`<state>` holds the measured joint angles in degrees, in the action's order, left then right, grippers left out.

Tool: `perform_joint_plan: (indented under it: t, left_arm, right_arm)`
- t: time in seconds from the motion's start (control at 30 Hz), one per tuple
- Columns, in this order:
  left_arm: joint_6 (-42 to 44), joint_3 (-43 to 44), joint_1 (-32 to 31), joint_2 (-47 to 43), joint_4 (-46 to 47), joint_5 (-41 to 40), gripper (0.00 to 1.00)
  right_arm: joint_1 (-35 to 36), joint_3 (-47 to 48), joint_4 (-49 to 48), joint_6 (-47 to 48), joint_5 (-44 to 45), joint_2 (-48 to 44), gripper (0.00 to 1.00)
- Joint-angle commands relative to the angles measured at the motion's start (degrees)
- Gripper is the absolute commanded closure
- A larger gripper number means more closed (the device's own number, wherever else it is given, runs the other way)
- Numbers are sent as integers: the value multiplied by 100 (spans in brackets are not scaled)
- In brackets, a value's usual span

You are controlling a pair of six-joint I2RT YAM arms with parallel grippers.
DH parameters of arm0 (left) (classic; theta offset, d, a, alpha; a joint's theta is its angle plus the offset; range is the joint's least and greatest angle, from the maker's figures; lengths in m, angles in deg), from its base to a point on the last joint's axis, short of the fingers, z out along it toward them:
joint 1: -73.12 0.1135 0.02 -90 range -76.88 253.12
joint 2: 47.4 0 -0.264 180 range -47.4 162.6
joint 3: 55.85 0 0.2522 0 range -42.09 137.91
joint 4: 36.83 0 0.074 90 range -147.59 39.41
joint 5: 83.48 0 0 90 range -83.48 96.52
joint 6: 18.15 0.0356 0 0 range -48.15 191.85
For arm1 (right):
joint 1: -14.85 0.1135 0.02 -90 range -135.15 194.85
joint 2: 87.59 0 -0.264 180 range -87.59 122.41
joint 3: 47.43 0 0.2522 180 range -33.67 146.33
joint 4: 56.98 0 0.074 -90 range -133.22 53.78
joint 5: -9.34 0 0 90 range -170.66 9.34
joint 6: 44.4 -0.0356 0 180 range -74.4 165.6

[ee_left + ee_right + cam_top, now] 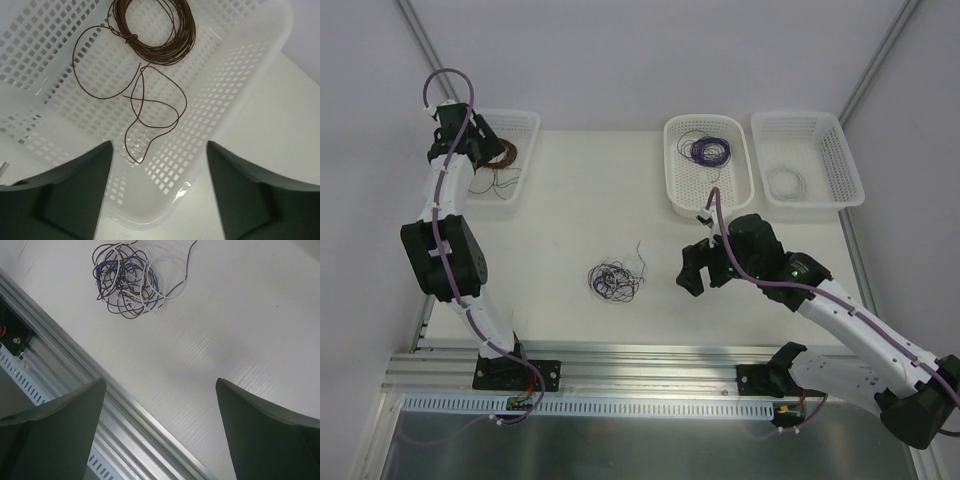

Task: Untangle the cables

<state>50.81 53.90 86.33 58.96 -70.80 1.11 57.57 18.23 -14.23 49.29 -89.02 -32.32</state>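
The cables (615, 282) lie knotted on the table (570, 200) near the front rail, with purple, brown and white strands intermixed. The right gripper (696, 272) hovers near the knot, jaws apart and empty. The left gripper (159, 160) hangs wide open and empty over the left basket (525, 122), which contains a brown coil (182, 47). Recommendation: the right gripper should pinch the loose tail (188, 262), not the knot's core, and draw it outward slowly.

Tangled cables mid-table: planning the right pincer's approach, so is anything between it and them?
Nothing visible: only bare white tabletop lies between the right pincer and the small purple, brown and white wire tangle.
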Motion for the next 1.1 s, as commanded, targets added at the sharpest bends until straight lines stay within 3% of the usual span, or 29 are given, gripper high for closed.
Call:
perform_joint_plan:
  t: [0.0, 0.1, 0.37, 0.53, 0.77, 0.87, 1.07]
  left_arm:
    - [-128, -280, 59, -879, 219, -57, 11]
    - [-251, -702, 59, -1468, 184, 189, 1]
    - [-1024, -2407, -90, -3208, -62, 1928, 1]
    - [-1148, -3901, -1299, -4122, -115, 2641, 1]
    - [-1640, -5326, -3129, -4800, -106, 2231, 3]
    - [-1851, -5809, -3473, -4784, -71, 2000, 6]
    - [-2106, -5960, -3720, -4336, 122, 1842, 21]
  right_arm:
    - [-1, 233, 19, 10, -16, 54, 3]
    - [-9, 242, 1, -121, -43, 142, 3]
    - [-9, 198, -271, -666, -78, 572, 3]
    - [0, 66, -692, -939, -271, 810, 1]
    - [35, 31, -1369, -1010, -832, 1460, 13]
    - [113, 206, -1501, -870, -1027, 1890, 20]
    - [263, 785, -1782, -474, -1326, 2839, 40]
